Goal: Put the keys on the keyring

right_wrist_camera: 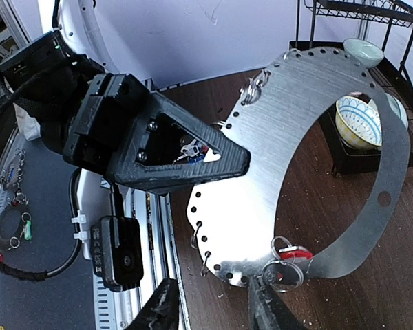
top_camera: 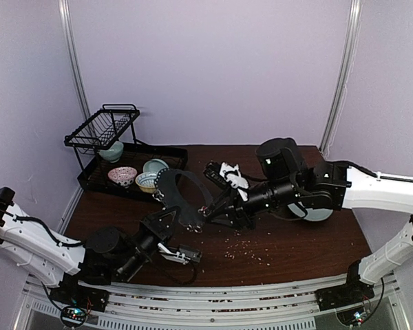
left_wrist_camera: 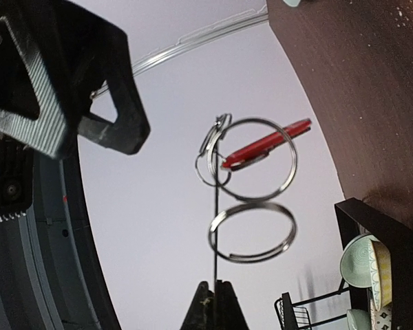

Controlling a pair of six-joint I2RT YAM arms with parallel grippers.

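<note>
Overhead: left arm stretched low, left gripper clamped on the upright keyring; right gripper at its lower rim. Left wrist: keyring edge-on, barely a line. Right wrist: jaws apart; red-tagged key partly hidden.

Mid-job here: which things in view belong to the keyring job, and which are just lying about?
Job: keyring, clamped by left fingers; red-tagged key hanging from it; right fingers, open, close by.
Lying about: dish rack; bowls; pale green plate; crumbs.
</note>
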